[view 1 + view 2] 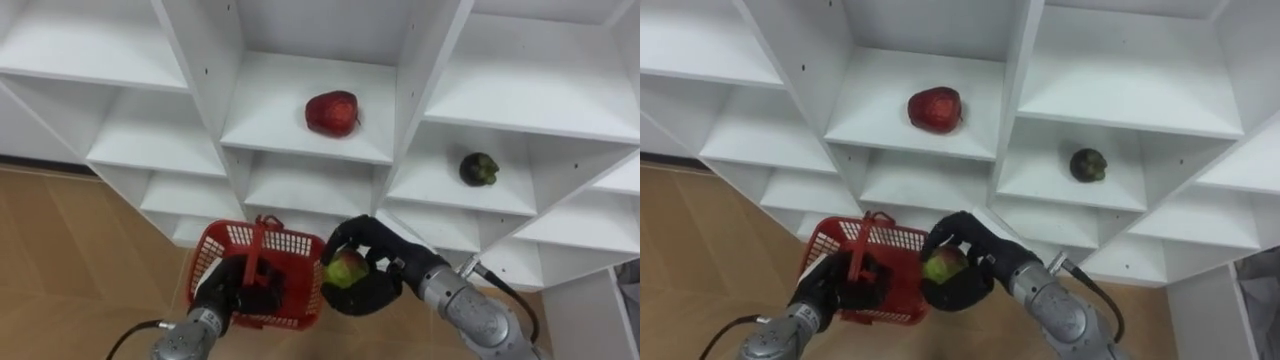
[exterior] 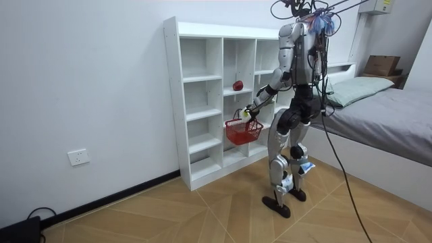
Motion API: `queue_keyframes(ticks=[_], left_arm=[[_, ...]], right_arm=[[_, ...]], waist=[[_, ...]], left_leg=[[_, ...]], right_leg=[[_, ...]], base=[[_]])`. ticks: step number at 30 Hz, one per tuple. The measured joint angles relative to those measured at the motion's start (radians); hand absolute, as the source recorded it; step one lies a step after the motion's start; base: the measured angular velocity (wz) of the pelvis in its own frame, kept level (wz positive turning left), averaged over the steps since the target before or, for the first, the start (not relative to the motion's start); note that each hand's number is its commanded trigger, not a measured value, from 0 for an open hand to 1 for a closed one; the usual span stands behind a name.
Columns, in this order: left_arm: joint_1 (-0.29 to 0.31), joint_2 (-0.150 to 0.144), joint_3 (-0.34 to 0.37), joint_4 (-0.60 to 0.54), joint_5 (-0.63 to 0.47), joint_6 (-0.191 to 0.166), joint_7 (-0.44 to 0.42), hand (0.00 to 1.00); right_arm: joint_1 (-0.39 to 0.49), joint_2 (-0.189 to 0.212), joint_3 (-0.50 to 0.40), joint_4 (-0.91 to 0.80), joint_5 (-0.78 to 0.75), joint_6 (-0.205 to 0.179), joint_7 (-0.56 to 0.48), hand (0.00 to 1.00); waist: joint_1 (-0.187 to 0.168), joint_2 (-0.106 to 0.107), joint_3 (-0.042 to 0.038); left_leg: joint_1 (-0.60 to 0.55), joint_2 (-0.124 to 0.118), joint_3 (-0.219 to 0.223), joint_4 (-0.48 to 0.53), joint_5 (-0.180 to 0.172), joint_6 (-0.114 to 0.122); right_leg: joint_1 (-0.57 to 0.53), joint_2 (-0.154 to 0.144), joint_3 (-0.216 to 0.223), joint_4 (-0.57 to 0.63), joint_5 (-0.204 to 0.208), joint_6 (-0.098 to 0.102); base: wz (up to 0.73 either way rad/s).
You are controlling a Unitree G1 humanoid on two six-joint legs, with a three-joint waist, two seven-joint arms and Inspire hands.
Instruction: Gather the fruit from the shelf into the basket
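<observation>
I face the white closet (image 1: 310, 185), my left robot hand (image 1: 243, 292) clenched round the handle (image 1: 258, 243) of the red basket (image 1: 212, 248), and my right robot hand (image 1: 385, 290) grips a green fruit (image 1: 345, 268) just beside the basket's right rim. Above the basket a red apple (image 1: 332, 113) sits in the closet; a dark fruit (image 1: 479, 169) lies above and right of the basket
</observation>
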Motion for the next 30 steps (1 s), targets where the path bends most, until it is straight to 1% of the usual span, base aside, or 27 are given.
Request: queue_keyframes(ticks=[4,9,10,19,23,28,30], left_arm=[[0.0,0.002,-0.025,-0.024,-0.031,-0.005,-0.026,1.0],[0.0,0.01,-0.054,-0.054,-0.032,-0.005,-0.053,1.0],[0.0,0.011,-0.063,-0.06,-0.032,-0.005,-0.06,1.0],[0.004,0.021,-0.076,-0.105,-0.031,-0.005,-0.122,1.0],[0.029,0.032,-0.083,-0.17,-0.031,-0.003,-0.145,1.0],[0.054,0.049,-0.085,-0.218,-0.035,0.002,-0.171,1.0],[0.07,0.054,-0.086,-0.247,-0.07,0.003,-0.188,1.0]], right_arm=[[-0.003,0.003,0.001,0.005,-0.005,0.0,-0.02,1.0],[-0.009,0.001,0.002,0.005,-0.004,0.0,-0.038,1.0],[-0.01,0.001,0.002,0.01,-0.004,0.0,-0.042,1.0],[-0.021,-0.009,0.001,0.032,-0.007,0.001,-0.042,1.0],[-0.019,-0.01,0.003,0.032,-0.026,0.002,-0.048,1.0],[-0.019,-0.013,0.002,0.031,-0.026,0.002,-0.055,1.0],[-0.019,-0.013,0.002,0.031,-0.026,0.002,-0.056,1.0]], waist=[[-0.006,0.0,-0.0001],[-0.007,-0.001,0.0006],[-0.007,-0.001,0.0006],[-0.006,0.0,0.0],[-0.006,0.002,-0.0011],[-0.006,0.006,-0.0036],[-0.006,0.011,-0.0065]], left_leg=[[-0.02,0.001,0.001,0.016,0.0,0.0],[-0.046,0.002,0.002,0.028,0.0,0.0],[-0.047,0.001,0.002,0.028,0.0,0.0],[-0.056,-0.002,0.0,0.028,0.0,0.001],[-0.065,-0.004,0.0,0.028,0.001,0.002],[-0.065,-0.004,0.0,0.028,0.001,0.002],[-0.064,-0.005,0.0,0.028,0.001,0.003]], right_leg=[[-0.018,0.0,0.004,0.009,-0.001,0.0],[-0.044,-0.002,0.005,0.02,-0.001,-0.001],[-0.045,-0.007,0.003,0.02,-0.001,-0.001],[-0.049,-0.01,-0.002,0.021,-0.006,0.002],[-0.058,-0.013,-0.006,0.024,-0.006,0.003],[-0.057,-0.013,-0.007,0.025,-0.006,0.003],[-0.057,-0.014,-0.007,0.027,-0.006,0.003]], base=[[0.0],[0.0],[0.0],[0.03],[0.02],[0.0],[0.0]])
